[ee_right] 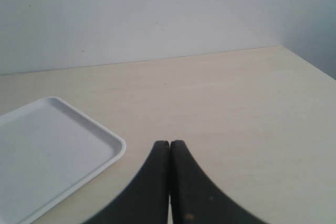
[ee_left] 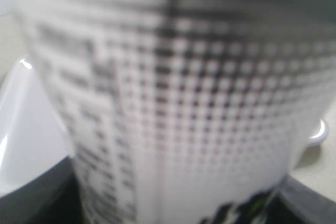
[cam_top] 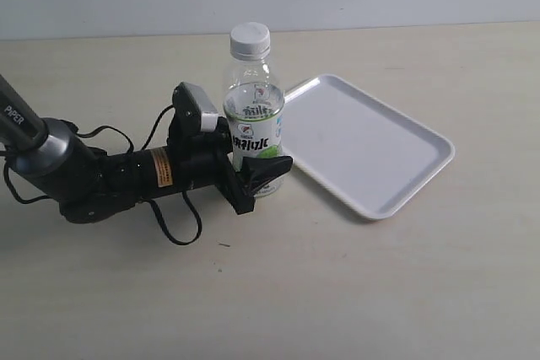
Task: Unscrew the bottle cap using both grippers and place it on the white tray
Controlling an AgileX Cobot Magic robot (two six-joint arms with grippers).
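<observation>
Exterior view: the left end effector (cam_top: 253, 164) brackets the lower body of the bottle (cam_top: 251, 115), which stands upright on the surface (cam_top: 337, 292). I cannot tell whether its jaws press the label yet. The bottle cap (cam_top: 251, 39) sits on the neck at 12 o'clock from that end effector, with the white tray (cam_top: 371, 145) at 3 o'clock. The right end effector (ee_right: 169, 148) is pinched together, empty. A loose, low hold would likely let the bottle spin with the cap or tip; a hard squeeze could buckle it.
</observation>
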